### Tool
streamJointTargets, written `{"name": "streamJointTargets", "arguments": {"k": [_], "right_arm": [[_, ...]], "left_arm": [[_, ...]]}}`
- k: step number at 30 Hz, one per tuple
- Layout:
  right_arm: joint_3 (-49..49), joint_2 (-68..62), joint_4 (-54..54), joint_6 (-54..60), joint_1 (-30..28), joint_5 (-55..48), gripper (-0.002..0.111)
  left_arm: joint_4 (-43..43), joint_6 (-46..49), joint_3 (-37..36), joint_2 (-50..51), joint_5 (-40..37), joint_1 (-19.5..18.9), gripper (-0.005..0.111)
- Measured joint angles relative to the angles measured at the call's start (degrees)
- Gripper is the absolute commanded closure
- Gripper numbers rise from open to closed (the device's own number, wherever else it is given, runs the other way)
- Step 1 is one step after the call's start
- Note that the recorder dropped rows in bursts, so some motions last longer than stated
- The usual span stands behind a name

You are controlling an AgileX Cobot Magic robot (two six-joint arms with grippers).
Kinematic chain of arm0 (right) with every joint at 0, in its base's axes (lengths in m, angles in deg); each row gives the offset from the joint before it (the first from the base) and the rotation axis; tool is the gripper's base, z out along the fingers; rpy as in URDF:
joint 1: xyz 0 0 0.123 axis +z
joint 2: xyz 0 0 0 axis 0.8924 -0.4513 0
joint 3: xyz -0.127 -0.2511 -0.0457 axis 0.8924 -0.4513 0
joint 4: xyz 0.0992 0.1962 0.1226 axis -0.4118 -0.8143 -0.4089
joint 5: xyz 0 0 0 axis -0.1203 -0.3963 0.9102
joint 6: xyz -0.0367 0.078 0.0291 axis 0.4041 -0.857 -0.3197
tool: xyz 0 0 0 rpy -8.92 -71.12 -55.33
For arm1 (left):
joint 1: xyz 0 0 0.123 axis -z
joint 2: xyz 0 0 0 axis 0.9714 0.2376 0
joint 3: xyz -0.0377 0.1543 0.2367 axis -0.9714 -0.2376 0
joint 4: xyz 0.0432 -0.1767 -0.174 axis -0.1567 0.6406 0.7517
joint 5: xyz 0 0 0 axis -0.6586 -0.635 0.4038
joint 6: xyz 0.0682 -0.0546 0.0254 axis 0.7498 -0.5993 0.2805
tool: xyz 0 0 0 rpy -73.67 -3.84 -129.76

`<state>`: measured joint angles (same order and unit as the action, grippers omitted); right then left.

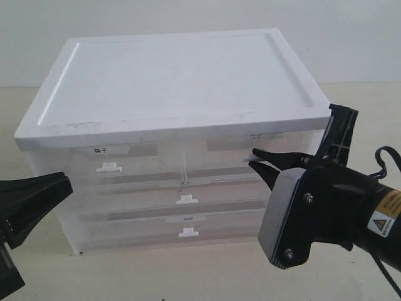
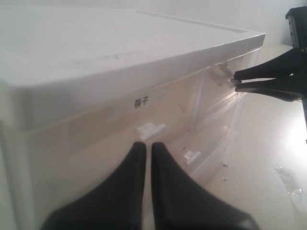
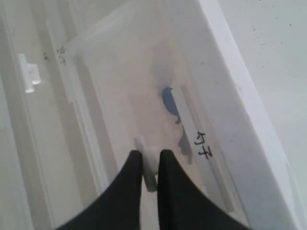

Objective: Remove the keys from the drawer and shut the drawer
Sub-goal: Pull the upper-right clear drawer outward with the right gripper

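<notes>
You are at the opening step. Your right pincer [image 3: 150, 154] holds its two black fingers either side of the small white tab handle [image 3: 148, 173] of the clear translucent plastic half-width drawer [image 1: 216, 160], upper right in the white plastic drawer chest [image 1: 175, 69]. In the right wrist view the tab looks pinched between them. The drawer front sits flush with its neighbours in the exterior view, so I judge that nothing of the task is done yet. The small bunch of silver keys [image 3: 172, 109] lies inside that drawer, seen dimly through its wall. The round blue fob [image 3: 169, 98] shows plainly with a grey shape beside it, but the metal blades are too blurred to make out. Your left pincer [image 2: 145, 147] hovers empty in front of the other half-width drawer [image 1: 109, 164], the one with the bold black label, its fingers all but together and touching nothing. The next move calls for a straight, level pull along the drawer's run, since the tab is small and a slanted tug could slip it out of the grip. Pull far enough that an arm can reach down to the keys. The chest stands on a smooth, pale beige worktop [image 1: 188, 273], with a scrap of clear film [image 2: 288, 181] lying on it off to one side. Behind is a plain pale wall [image 1: 357, 37].
</notes>
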<state>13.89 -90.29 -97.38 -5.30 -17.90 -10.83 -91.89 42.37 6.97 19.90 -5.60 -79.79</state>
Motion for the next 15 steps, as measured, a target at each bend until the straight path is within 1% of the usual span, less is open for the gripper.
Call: {"name": "streamJointTargets", "arguments": {"k": [3, 6, 12, 15], "right_arm": [[0.4, 0.5, -1.8, 0.0, 2.7, -1.0, 0.108], [0.5, 3.0, -4.9, 1.9, 5.3, -4.6, 0.108], [0.6, 11.0, -5.5, 3.1, 6.1, -17.5, 0.108], [0.6, 12.5, -5.3, 2.8, 6.1, -20.7, 0.108]], "left_arm": [[0.1, 0.0, 0.0, 0.0, 0.0, 0.0, 0.102], [0.1, 0.0, 0.0, 0.0, 0.0, 0.0, 0.102], [0.1, 0.0, 0.0, 0.0, -0.2, 0.0, 0.102], [0.1, 0.0, 0.0, 0.0, -0.2, 0.0, 0.102]]}}
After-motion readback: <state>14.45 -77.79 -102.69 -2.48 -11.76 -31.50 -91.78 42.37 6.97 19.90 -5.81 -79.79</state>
